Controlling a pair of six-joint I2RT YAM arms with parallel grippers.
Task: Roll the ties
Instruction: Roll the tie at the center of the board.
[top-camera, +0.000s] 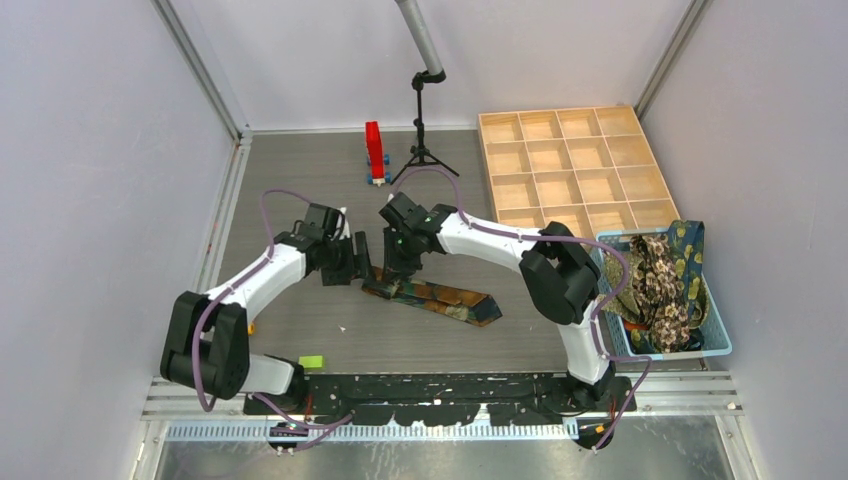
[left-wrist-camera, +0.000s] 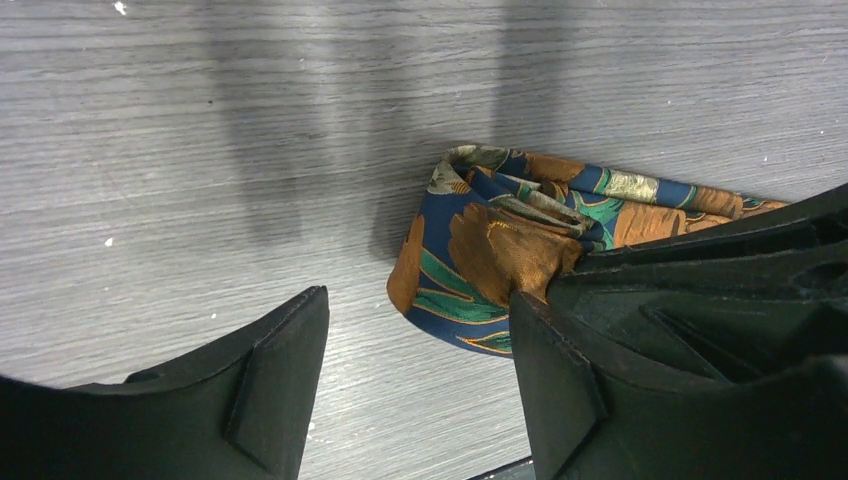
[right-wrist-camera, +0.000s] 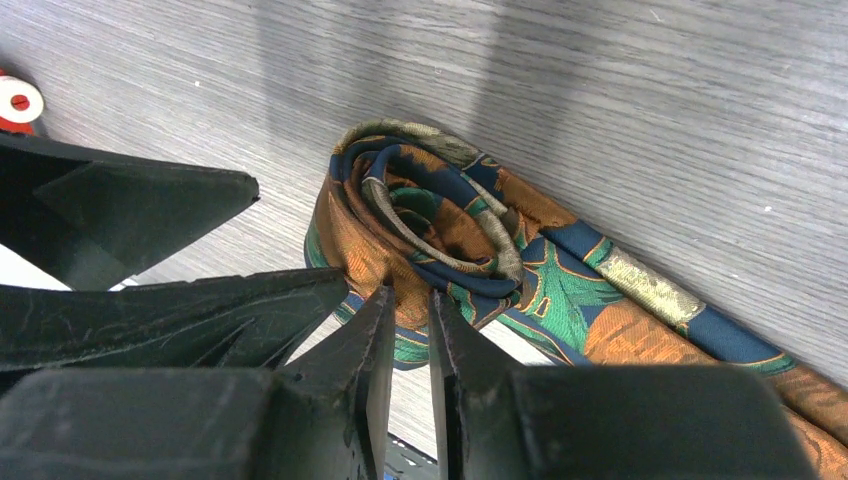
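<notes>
A navy tie (top-camera: 440, 297) with orange and teal patterns lies on the grey table, its left end wound into a roll (top-camera: 385, 284). The rest stretches flat to the right. My right gripper (top-camera: 400, 268) is shut on the outer edge of the roll (right-wrist-camera: 420, 210), its jaws (right-wrist-camera: 410, 300) nearly together with fabric pinched at the tips. My left gripper (top-camera: 357, 262) is open just left of the roll (left-wrist-camera: 490, 250), its fingers (left-wrist-camera: 418, 305) wide apart and holding nothing. The roll sits by its right finger (left-wrist-camera: 560, 370). More ties (top-camera: 660, 280) lie heaped in the basket.
A light blue plastic basket (top-camera: 718, 345) stands at the right. A wooden compartment tray (top-camera: 570, 160) lies at the back right. A red block (top-camera: 374, 150) and a black tripod (top-camera: 420, 140) stand at the back. A small green piece (top-camera: 311, 361) lies near the front edge.
</notes>
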